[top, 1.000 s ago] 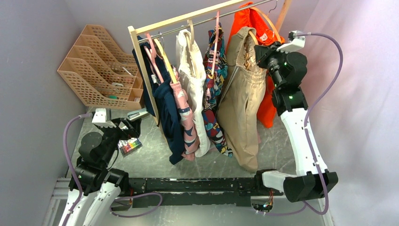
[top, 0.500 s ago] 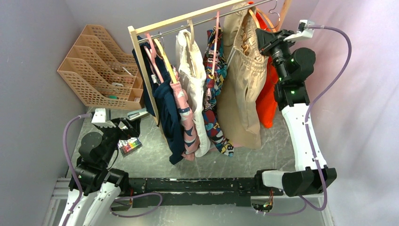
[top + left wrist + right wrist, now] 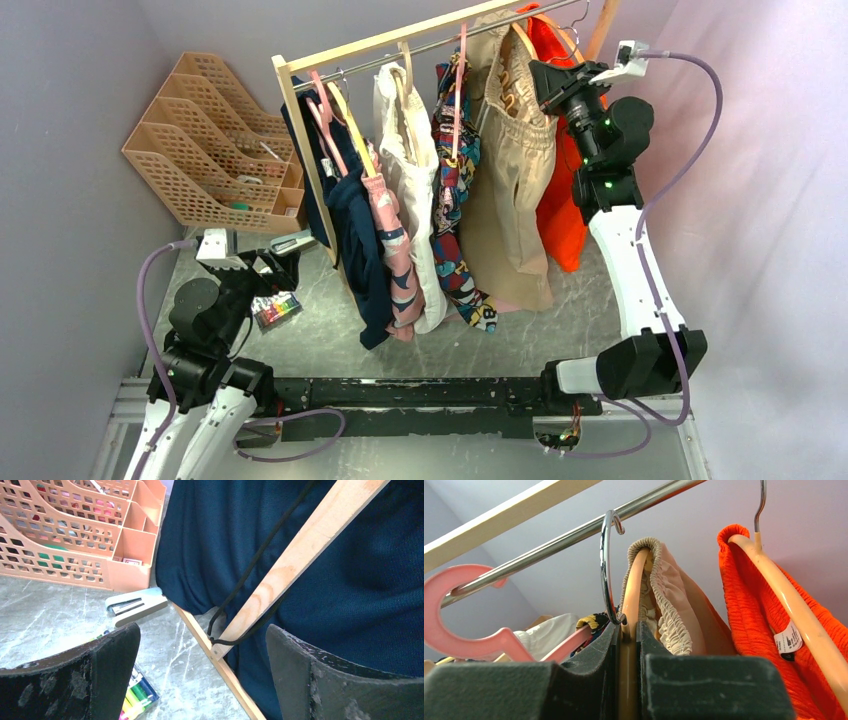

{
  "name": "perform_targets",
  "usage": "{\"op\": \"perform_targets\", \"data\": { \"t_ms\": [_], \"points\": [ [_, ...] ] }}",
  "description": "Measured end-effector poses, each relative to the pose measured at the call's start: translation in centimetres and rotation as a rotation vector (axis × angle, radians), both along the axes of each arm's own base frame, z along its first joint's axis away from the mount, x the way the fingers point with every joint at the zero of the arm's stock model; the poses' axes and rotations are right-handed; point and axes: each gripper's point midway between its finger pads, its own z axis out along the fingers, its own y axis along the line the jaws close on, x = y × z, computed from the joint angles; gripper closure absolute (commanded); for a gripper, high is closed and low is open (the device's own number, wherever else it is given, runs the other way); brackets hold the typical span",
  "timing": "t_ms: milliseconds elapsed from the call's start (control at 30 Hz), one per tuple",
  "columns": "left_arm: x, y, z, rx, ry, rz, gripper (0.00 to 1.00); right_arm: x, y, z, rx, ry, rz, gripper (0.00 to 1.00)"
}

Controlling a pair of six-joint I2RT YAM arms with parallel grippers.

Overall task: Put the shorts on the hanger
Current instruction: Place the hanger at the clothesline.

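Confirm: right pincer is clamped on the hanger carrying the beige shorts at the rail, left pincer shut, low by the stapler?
No: the left pincer is open, jaws wide apart, as the left wrist view shows. The rest stands: right pincer clamped on the hanger carrying the beige shorts at the rail, left pincer low by the stapler.

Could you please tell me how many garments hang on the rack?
5, from left: navy garment, pink garment, white garment, multicoloured garment, orange shorts; more may be hidden.

Peach mesh trays (image 3: 210, 150) rear-left; stapler (image 3: 136, 606) beside them; orange shorts (image 3: 754, 625) hanging on rail (image 3: 569, 535).
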Motion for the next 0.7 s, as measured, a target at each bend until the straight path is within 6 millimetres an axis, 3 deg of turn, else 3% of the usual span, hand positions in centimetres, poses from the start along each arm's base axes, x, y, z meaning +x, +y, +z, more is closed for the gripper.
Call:
{"op": "perform_targets", "data": {
  "t_ms": [533, 700],
  "points": [
    [0.1, 0.0, -0.2, 0.002, 0.005, -0.001, 0.01, 1.5, -0.1, 0.5, 0.040, -0.054, -0.009, 1.00],
    [0.1, -0.1, -0.3, 0.002, 0.007, -0.001, 0.01, 2.8, -0.4, 0.1, -0.006, -0.060, -0.041, 1.00]
  ]
}}
